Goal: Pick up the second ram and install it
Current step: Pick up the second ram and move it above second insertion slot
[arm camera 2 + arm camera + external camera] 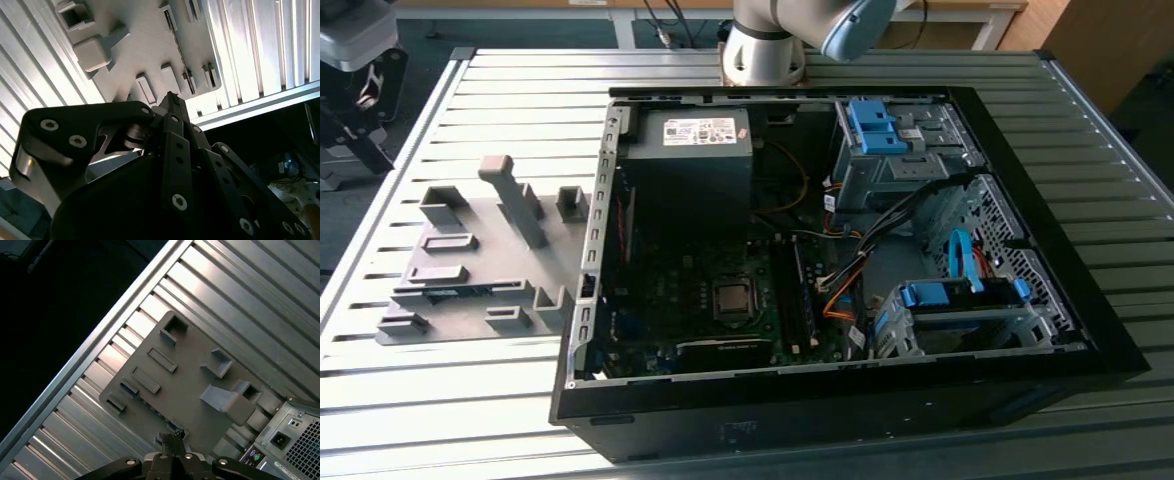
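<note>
Pincer (172,439), shut and empty, hung above grey holder plate (494,262); second ram (459,291) lay lengthwise in plate's slot, roughly beneath.

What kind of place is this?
Probably a robotics lab bench for PC assembly: an open computer case on a slatted metal table, a grey holder plate beside it, a robot arm behind.

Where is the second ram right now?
The second ram sits in the grey holder tray on the table, at the exterior view's left of the open computer case.
</note>
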You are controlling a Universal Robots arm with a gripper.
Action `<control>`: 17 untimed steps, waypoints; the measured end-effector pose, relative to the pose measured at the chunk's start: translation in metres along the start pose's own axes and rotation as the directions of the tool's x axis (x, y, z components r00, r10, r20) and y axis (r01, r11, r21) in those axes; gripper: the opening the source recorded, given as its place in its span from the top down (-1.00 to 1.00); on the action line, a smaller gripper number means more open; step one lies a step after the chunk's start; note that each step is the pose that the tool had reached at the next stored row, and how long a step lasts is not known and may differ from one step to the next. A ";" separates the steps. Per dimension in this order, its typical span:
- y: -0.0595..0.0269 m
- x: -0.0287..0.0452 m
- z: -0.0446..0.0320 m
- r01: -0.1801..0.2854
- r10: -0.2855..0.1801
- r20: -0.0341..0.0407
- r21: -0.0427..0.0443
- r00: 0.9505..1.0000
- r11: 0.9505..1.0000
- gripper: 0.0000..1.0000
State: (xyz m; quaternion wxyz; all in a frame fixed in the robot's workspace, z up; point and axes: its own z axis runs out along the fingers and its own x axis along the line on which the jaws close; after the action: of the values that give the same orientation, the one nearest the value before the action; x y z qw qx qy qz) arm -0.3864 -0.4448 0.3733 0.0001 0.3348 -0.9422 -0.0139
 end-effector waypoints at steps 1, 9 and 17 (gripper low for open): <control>0.0000 0.0000 0.0002 0.016 -0.016 -0.001 0.001 1.000 1.000 0.79; 0.0000 0.0000 0.0011 0.117 -0.117 -0.007 0.003 0.993 0.993 0.79; 0.0000 0.0001 0.0014 0.186 -0.186 -0.011 0.004 0.982 0.982 0.79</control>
State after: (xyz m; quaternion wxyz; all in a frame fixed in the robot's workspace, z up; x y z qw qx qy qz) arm -0.3865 -0.4448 0.3719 0.0031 0.4216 -0.9067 -0.0097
